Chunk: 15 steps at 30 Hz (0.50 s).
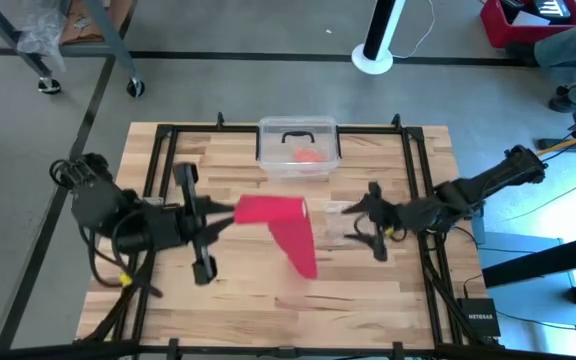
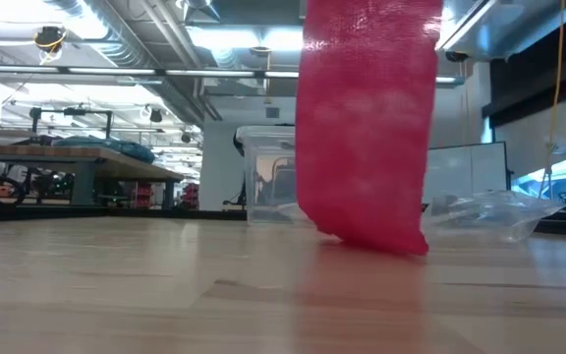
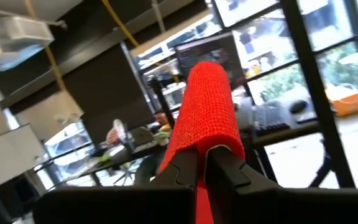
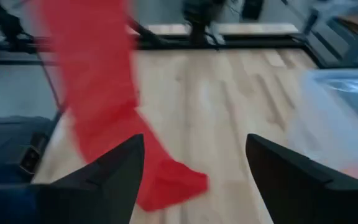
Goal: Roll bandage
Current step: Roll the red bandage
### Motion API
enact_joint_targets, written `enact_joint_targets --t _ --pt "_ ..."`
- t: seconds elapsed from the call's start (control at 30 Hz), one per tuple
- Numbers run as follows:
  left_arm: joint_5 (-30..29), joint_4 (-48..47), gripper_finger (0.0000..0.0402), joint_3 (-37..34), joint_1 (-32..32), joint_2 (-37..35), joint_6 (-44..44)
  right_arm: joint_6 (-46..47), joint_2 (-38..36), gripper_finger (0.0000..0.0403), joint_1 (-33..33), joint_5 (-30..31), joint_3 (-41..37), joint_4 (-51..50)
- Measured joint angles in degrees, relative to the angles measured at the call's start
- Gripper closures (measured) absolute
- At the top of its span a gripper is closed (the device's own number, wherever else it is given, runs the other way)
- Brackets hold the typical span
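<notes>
1. We found the bandage [image 1: 286, 226], a long, narrow band of plain bright red matte cloth, lifted off the pale wooden plank table [image 1: 368, 300]; it hung down over the table's middle, and in the low view its free end [image 2: 371, 236] just reached the wood
2. Our left gripper [image 3: 202, 163] held the upper end, its two dark fingers pressed together and pinching the cloth, which stuck out from them as a roll in the left wrist view
3. Our right gripper [image 4: 194, 165] waited just beside the hanging band on the robot's right, fingers spread wide and holding nothing; the red tail [image 4: 160, 183] hung down between and ahead of them
4. Behind the band stood a clear plastic lidded box [image 1: 298, 150] with a small orange-red lump [image 1: 310, 155] inside, and a crinkly clear plastic bag [image 2: 489, 214] lay on the table near the right gripper
5. We judged rolling had begun, since the cloth's upper end was already wound into a short roll
6. We saw several risks:
   - the pinch covered only a small part of the cloth, so a jerk could pull it free and drop the band
   - the soft tail could fold or twist on the wood, giving a skewed roll
   - the right gripper, closing in, might catch the plastic bag instead of the band
   - a swing of the hanging cloth could brush the box
</notes>
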Motion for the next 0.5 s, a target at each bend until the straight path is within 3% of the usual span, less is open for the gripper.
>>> enact_joint_targets --t 0.27,0.5 --pt "0.0 -0.2 0.0398 1.7 3.8 0.0 1.1 5.9 3.4 0.012 8.1 10.6 -15.2 17.3" --pt "0.0 -0.2 0.0398 1.7 6.7 0.0 2.0 9.0 13.8 0.012 7.9 11.4 -22.4 37.0"
